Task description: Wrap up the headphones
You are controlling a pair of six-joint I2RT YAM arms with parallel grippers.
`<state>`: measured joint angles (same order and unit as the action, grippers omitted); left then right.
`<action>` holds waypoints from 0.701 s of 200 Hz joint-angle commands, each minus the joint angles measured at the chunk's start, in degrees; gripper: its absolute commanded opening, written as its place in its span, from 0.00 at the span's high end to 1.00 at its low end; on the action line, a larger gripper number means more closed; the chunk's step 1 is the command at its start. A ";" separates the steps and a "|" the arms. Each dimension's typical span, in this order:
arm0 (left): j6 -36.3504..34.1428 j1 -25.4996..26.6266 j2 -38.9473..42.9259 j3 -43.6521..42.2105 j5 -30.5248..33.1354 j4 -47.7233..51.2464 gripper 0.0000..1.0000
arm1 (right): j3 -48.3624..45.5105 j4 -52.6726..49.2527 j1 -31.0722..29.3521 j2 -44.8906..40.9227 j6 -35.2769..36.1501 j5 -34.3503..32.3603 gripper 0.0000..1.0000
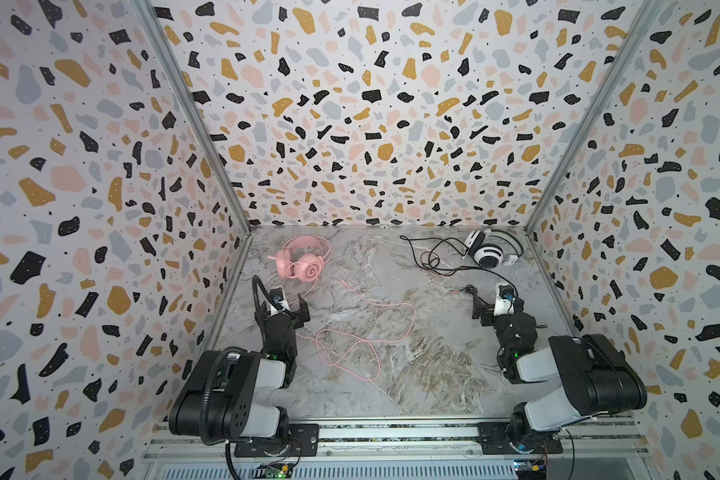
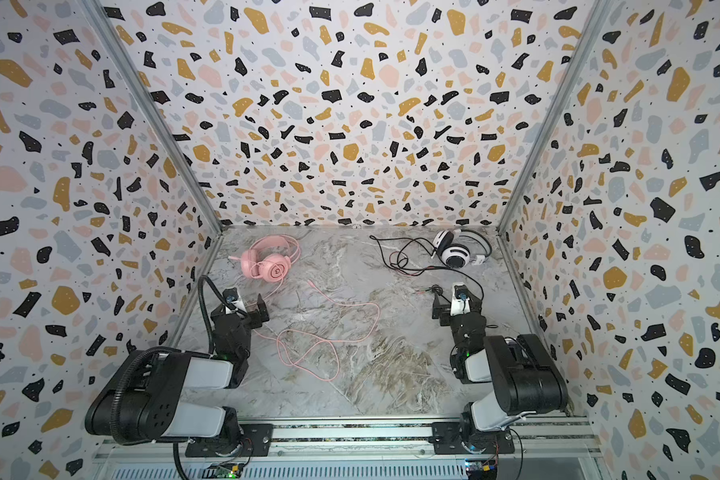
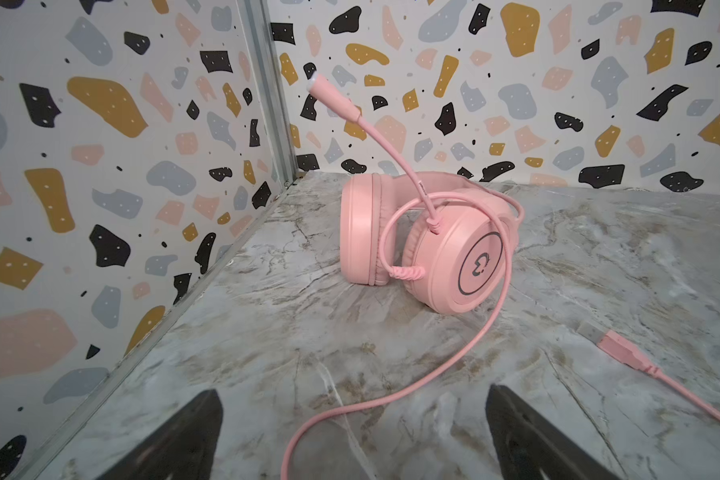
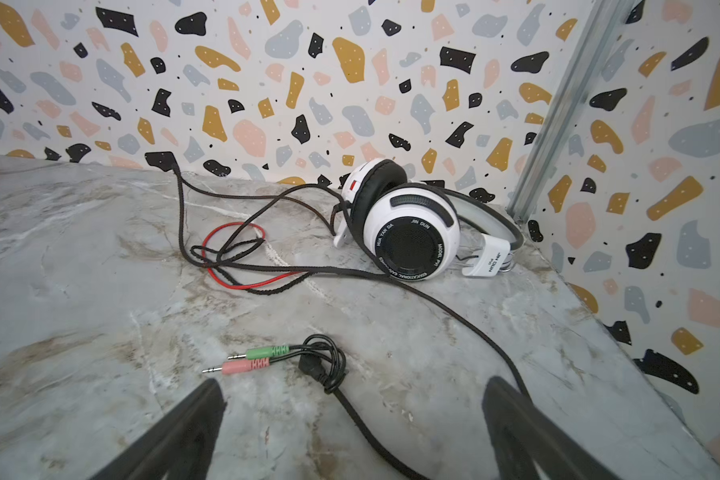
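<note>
Left gripper [image 3: 354, 399] gapes empty toward pink headphones [image 3: 433, 249], right gripper [image 4: 354, 384] likewise toward white headphones [image 4: 408, 232], seemingly one headset per arm.

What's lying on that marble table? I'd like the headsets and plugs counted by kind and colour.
Pink headset: 1
White-and-black headset: 1
Pink USB plug: 1
Green audio jack plug: 1
Pink audio jack plug: 1
Total: 5
</note>
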<state>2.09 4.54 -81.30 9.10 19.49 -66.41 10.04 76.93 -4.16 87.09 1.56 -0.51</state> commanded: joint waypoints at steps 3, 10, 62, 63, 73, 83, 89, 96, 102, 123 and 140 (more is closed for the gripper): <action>-0.84 -0.32 0.47 0.92 -0.08 -2.76 0.00 | 0.95 -0.40 0.09 -0.38 -0.32 0.91 0.01; -0.77 -0.32 0.43 0.92 -0.11 -2.76 0.00 | 0.95 -0.37 -0.02 -0.36 -0.28 0.82 0.01; -0.78 -0.32 0.44 0.92 -0.06 -2.76 0.00 | 0.77 -0.31 -0.36 -0.34 -0.02 0.26 0.01; -0.82 -0.32 0.44 0.92 -0.06 -2.76 0.00 | 0.77 -0.30 -0.38 -0.39 -0.04 0.26 0.01; -0.77 -0.32 0.42 0.92 -0.11 -2.76 0.00 | 0.77 -0.26 -0.39 -0.42 0.02 0.15 0.01; -0.77 -0.32 0.36 0.92 -0.07 -2.76 0.00 | 0.73 -0.28 -0.43 -0.35 -0.06 0.15 0.01; -0.72 -0.32 0.45 0.92 -0.09 -2.76 0.00 | 0.75 -0.22 -0.45 -0.38 0.02 0.02 0.01; -0.76 -0.32 0.43 0.92 -0.07 -2.76 0.00 | 0.68 -0.16 -0.42 -0.42 -0.05 0.07 0.01; -0.75 -0.32 0.41 0.92 -0.07 -2.76 0.00 | 0.75 -0.16 -0.42 -0.43 0.06 0.02 0.01; -0.81 -0.32 0.45 0.92 -0.07 -2.76 0.00 | 0.69 -0.18 -0.48 -0.35 0.02 -0.10 0.01; -0.77 -0.32 0.45 0.92 -0.08 -2.76 0.00 | 0.63 -0.09 -0.53 -0.42 0.11 -0.22 0.01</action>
<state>2.09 4.54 -81.30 9.10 19.49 -66.41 10.04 76.60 -4.43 87.09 1.58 -0.43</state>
